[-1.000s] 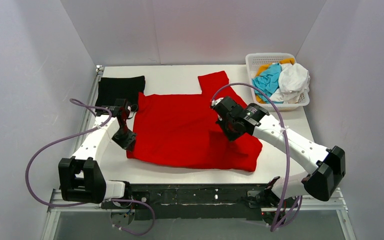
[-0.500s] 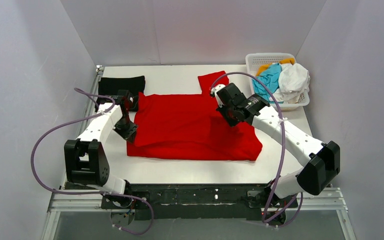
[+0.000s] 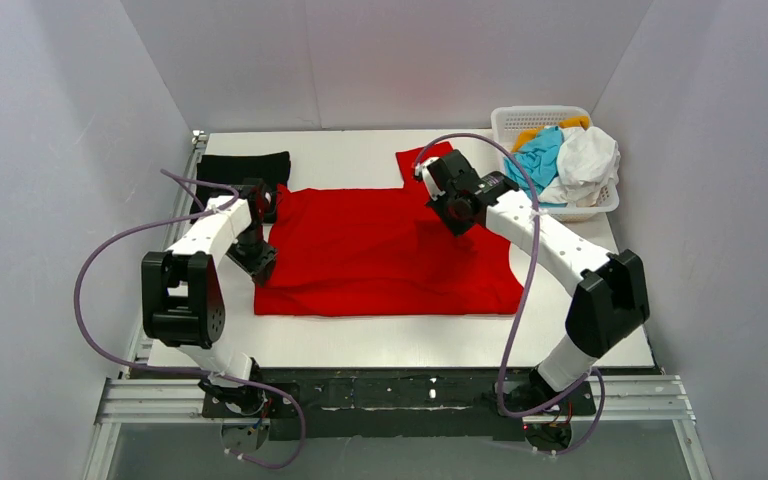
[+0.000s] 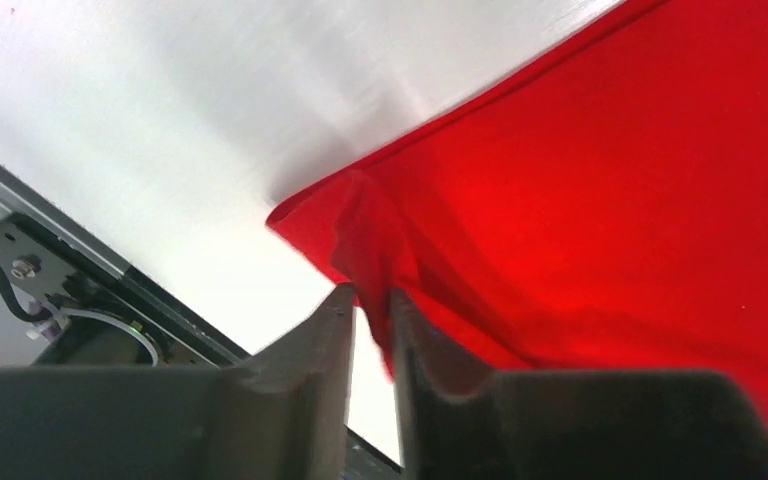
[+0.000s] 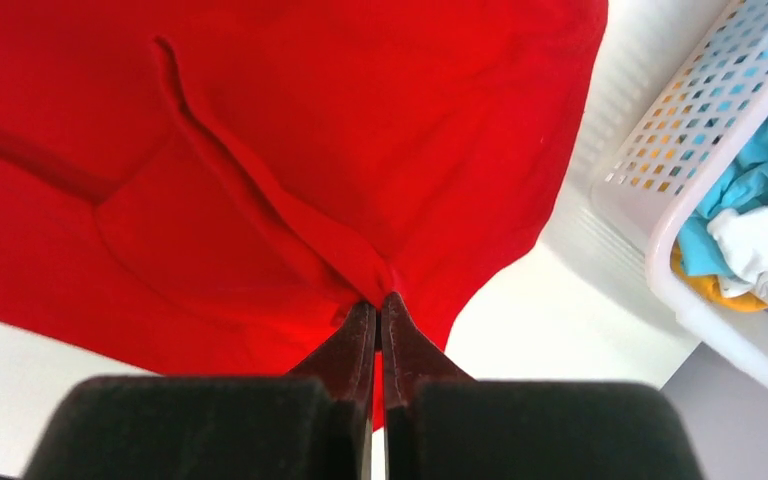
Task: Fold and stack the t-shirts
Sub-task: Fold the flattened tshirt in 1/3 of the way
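Right gripper [image 5: 380,300] has its fingers pressed together on a raised ridge of the red t-shirt [image 5: 360,120], pinched right at the tips. The rest of the shirt spreads out ahead of it and to its left. The white lattice basket [image 5: 680,150] sits just off to its right, with a cyan shirt [image 3: 538,158], a white shirt [image 3: 588,155] and an orange shirt [image 3: 575,123] piled in it.

Left gripper [image 4: 370,295] is at the shirt's left edge, fingers a little apart with white table [image 4: 160,120] showing through the gap. A bunched corner of red cloth sits right at its tips. Can't tell if it's actually gripped.

The folded black t-shirt [image 3: 240,168] lies just beyond the left gripper, up against the red one.
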Motion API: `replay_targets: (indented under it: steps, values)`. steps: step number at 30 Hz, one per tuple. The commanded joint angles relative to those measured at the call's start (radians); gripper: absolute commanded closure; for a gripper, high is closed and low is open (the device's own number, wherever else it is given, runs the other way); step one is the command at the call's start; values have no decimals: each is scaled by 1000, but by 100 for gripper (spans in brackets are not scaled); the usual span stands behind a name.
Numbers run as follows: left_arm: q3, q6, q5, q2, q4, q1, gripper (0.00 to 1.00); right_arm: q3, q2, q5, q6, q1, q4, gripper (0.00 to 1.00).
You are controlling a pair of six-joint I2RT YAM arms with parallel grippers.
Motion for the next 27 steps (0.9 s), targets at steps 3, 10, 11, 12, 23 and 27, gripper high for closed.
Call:
replay_targets:
  steps: [3, 10, 11, 12, 23, 27]
  values:
    - [76, 53, -21, 92, -85, 14, 48, 111, 143, 46, -29, -29, 95, 98]
    - [184, 109, -56, -40, -167, 25, 2, 378, 389, 386, -39, -69, 85, 45]
    - [183, 141, -7, -100, -173, 25, 2, 386, 355, 386, 7, -71, 100, 24]
    - [167, 162, 91, -123, -153, 24, 2, 337, 272, 273, 108, -70, 88, 19]
    - [-34, 166, 472, 232, 203, -104, 2, -285, 165, -344, 594, -93, 398, 16]
    - [-151, 169, 455, 177, 223, -119, 2, -432, 154, -353, 621, -100, 406, 18]
